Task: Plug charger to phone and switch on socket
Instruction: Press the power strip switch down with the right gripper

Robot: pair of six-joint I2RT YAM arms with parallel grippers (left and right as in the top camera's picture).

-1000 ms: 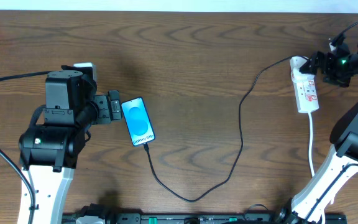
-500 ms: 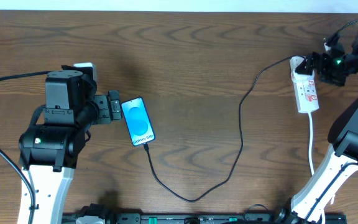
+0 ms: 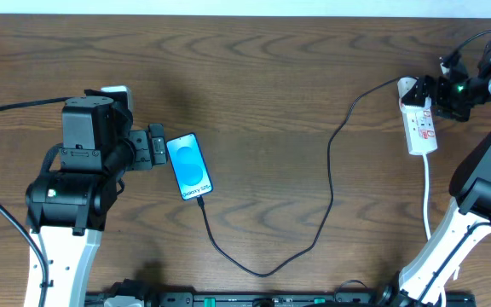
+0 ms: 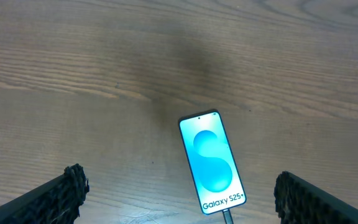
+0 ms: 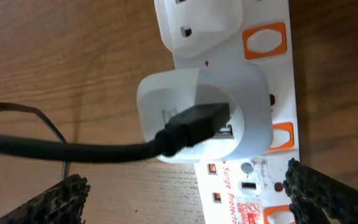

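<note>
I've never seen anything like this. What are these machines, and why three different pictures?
Two robot arms sit at a wooden table. The wide picture looks down from above; the other two come from cameras on the wrists. The left arm holds open, empty jaws beside a phone with a lit blue screen. A thin black charger cable runs from the phone's bottom edge to a white adapter plugged into the power strip. The right arm hangs its open jaws over that strip, gripping nothing.
</note>
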